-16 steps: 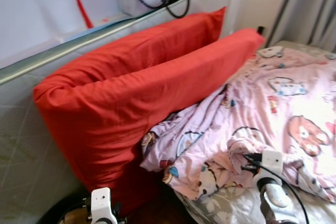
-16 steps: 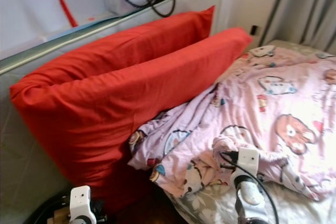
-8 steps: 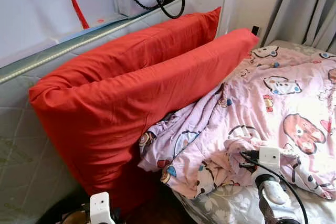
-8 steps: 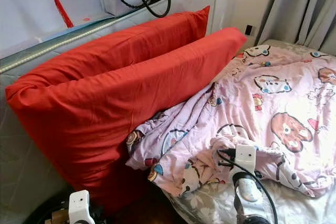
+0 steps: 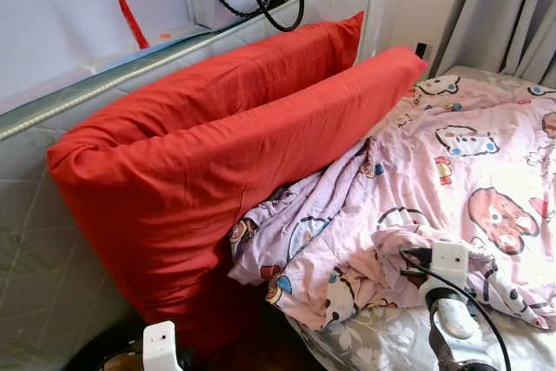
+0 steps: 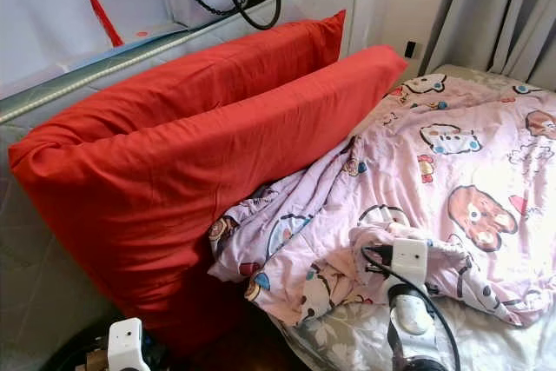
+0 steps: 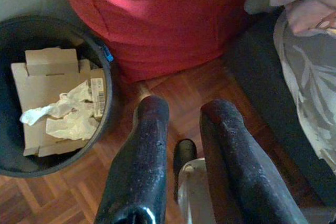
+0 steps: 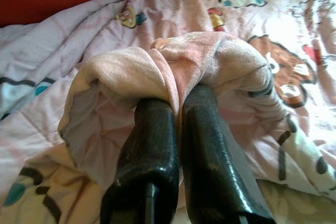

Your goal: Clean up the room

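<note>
My right hand (image 8: pixel 176 103) pinches a fold of the pink quilt (image 5: pixel 452 171) on the bed, beside a large folded red cushion (image 5: pixel 217 162). My left hand (image 7: pixel 181 114), fingers slightly spread, hangs above the wooden floor (image 7: pixel 173 93) near a dark bin (image 7: pixel 107 93) of cardboard.

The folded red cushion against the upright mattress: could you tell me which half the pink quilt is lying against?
The front half of the red cushion, the one nearer the bed. The pink quilt bunches up against its lower edge, while the rear half stands behind it against the upright mattress, apart from the quilt.
</note>
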Robot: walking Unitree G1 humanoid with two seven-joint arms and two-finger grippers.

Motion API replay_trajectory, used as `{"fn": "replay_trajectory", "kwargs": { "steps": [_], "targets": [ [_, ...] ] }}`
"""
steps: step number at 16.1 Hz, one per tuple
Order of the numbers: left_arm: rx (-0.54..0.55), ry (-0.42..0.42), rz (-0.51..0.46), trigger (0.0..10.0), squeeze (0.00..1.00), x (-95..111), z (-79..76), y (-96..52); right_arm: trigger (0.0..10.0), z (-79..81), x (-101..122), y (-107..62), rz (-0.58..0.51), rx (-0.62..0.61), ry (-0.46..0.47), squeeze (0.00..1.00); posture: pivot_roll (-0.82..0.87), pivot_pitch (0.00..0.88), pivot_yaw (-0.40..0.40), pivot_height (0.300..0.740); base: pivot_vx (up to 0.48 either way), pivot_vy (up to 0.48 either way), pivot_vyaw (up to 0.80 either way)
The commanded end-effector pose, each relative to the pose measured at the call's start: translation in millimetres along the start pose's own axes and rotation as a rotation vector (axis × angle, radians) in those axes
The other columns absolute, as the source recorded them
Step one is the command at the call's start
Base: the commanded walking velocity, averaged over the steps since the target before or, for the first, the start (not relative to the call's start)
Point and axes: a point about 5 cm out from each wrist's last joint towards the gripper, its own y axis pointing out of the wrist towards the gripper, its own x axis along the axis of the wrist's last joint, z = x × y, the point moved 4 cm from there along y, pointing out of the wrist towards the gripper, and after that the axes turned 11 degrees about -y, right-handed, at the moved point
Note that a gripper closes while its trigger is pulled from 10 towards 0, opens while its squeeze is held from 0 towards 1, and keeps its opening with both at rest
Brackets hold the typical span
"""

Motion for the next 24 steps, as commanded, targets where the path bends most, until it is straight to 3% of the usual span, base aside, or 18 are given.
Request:
{"fn": "replay_trajectory", "kwargs": {
  "steps": [1,16,24],
  "targets": [
    [0.019,0.016,0.032,10.0,0.00,-6.1,8.6,-2.0,10.0,-3.0,4.9,0.4,-0.030,-0.011,-0.012,0.00,-0.06,0.000,0.055,0.740,0.000,0.000,0.00],
    [0.021,0.024,0.038,10.0,0.00,-8.9,10.1,-3.1,10.0,1.7,4.0,-2.0,-0.040,-0.016,-0.028,0.00,-0.05,0.000,0.060,0.740,0.000,0.000,0.00],
    [0.021,0.028,0.037,10.0,0.00,-9.0,11.3,-3.5,10.0,1.3,2.3,-2.4,-0.029,-0.026,-0.019,0.00,-0.04,0.000,0.066,0.740,-0.281,0.000,0.00]
  ]
}}
